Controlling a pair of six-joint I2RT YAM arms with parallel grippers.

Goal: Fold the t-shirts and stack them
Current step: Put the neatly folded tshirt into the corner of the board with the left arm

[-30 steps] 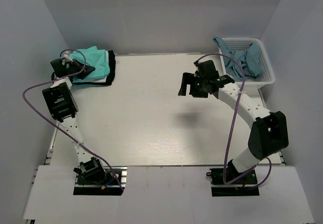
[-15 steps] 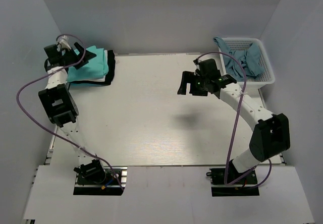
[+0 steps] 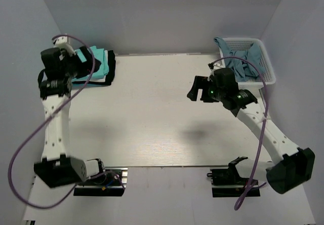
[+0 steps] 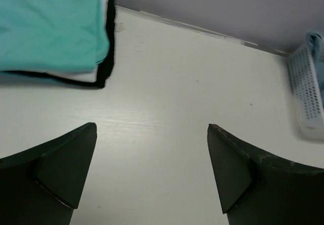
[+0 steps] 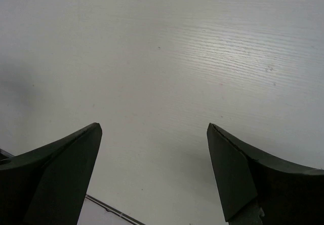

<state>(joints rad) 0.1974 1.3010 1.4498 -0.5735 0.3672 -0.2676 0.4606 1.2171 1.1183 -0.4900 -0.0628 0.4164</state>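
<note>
- White wood-grain tabletop (image 3: 152, 128): work surface, bare at its centre.
- White plastic lattice basket (image 3: 267, 79): just behind the right gripper (image 5: 153, 127), toward the far right corner.
- Crumpled blue-teal cloth t-shirt (image 3: 244, 63): heaped unfolded in the basket. It is judged light, limp and prone to bunching, and is best pinched at a hem or shoulder edge standing above the rim.
- Stack of folded t-shirts (image 4: 50, 30), turquoise over white over black: below the left gripper (image 4: 152, 128), not touching it.
- Left gripper: jaws spread wide, nothing between them.
- Right gripper: jaws spread wide and empty, over bare tabletop.
</note>
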